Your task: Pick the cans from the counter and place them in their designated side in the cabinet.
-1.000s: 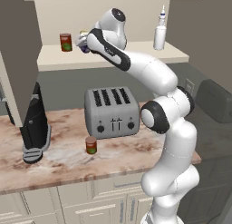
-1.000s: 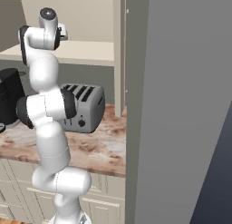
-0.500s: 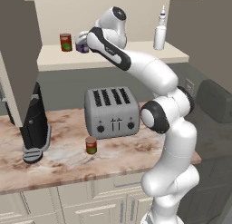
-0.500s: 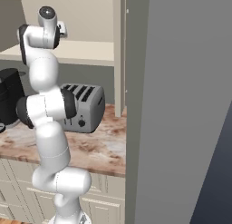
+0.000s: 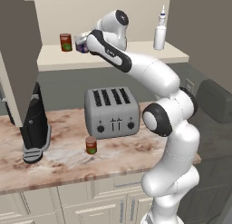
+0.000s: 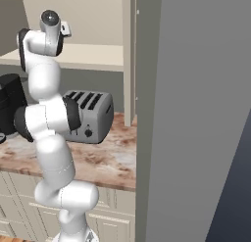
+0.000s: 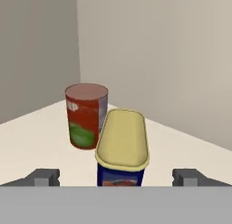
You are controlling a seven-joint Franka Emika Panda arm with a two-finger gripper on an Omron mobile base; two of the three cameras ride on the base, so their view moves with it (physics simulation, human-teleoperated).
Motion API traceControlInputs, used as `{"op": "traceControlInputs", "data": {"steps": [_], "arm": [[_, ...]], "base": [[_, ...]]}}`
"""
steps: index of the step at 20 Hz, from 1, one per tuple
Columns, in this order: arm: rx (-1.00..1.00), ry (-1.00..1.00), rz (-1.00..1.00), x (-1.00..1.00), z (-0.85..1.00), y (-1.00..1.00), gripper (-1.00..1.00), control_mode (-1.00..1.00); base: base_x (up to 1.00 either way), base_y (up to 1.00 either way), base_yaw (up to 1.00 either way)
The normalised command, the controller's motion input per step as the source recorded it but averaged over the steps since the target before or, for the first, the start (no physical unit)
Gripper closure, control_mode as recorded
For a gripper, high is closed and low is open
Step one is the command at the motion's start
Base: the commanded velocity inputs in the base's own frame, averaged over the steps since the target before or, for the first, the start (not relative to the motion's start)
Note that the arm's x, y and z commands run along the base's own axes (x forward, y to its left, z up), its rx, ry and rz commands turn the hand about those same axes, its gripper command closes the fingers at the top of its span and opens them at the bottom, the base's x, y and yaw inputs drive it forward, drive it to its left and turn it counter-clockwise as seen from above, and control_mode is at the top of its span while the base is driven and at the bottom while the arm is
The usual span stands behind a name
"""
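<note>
Standing near the left end of the cabinet (image 5: 113, 60) shelf, 1 red-brown can (image 5: 66, 42) with a green label patch is sitting upright, close to the grey-brown door (image 5: 18, 51) at the left edge of the left base view. Just to its right, the blue can (image 5: 82, 45) with the yellow top is resting on the same shelf, apart from the red-brown can. The gripper (image 5: 83, 41) is reaching in over that blue can, and in the hand view the 2 fingertips (image 7: 45, 177) are standing wide apart on either side of it, touching neither side, so the claw is spread open and gripping nothing. Farther right, the white squeeze bottle (image 5: 159, 32) is standing near the right end of the shelf. Below, on the counter (image 5: 59, 166), a dark appliance (image 5: 34, 128) is sitting toward the left edge, a 2nd red-brown can (image 5: 91, 145) is standing just in front of the toaster (image 5: 112, 112), near the toaster's front left corner.
</note>
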Motion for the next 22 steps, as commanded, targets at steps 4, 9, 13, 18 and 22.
{"op": "traceControlInputs", "data": {"steps": [4,9,13,18,22], "arm": [[0.00,-0.14,0.06,-0.26,0.04,-0.08,-1.00,-1.00],[0.00,-0.10,0.06,-0.34,0.03,-0.15,-1.00,-1.00],[0.00,-0.11,0.05,-0.44,0.05,-0.22,-1.00,-1.00],[0.00,-0.09,0.04,-0.56,0.05,-0.22,-1.00,-1.00],[0.00,-0.07,0.02,-0.60,0.01,-0.14,-1.00,-1.00]], "base": [[0.00,0.00,0.00],[0.00,0.00,0.00],[0.00,0.00,0.00],[0.00,0.00,0.00],[0.00,0.00,0.00]]}}
